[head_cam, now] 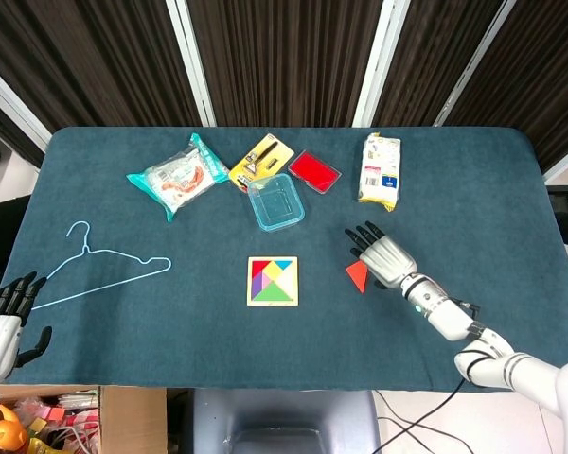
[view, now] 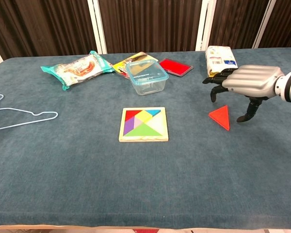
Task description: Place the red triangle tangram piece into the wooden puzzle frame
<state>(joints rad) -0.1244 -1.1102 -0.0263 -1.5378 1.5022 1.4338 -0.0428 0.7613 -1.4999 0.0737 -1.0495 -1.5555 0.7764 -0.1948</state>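
The red triangle piece (head_cam: 358,275) (view: 220,117) lies flat on the blue table, right of the wooden puzzle frame (head_cam: 273,281) (view: 143,124). The frame holds several coloured pieces, with a pale gap at its right side. My right hand (head_cam: 381,255) (view: 245,86) hovers just above and right of the triangle, fingers spread and curved downward, holding nothing. My left hand (head_cam: 5,317) hangs off the table's left front corner, fingers apart, empty; the chest view does not show it.
A clear plastic box (head_cam: 275,202) (view: 146,76) stands behind the frame. Further back lie a snack bag (head_cam: 177,176), a yellow packet (head_cam: 260,159), a flat red item (head_cam: 314,171) and a white pack (head_cam: 381,169). A light-blue hanger (head_cam: 99,268) lies at the left.
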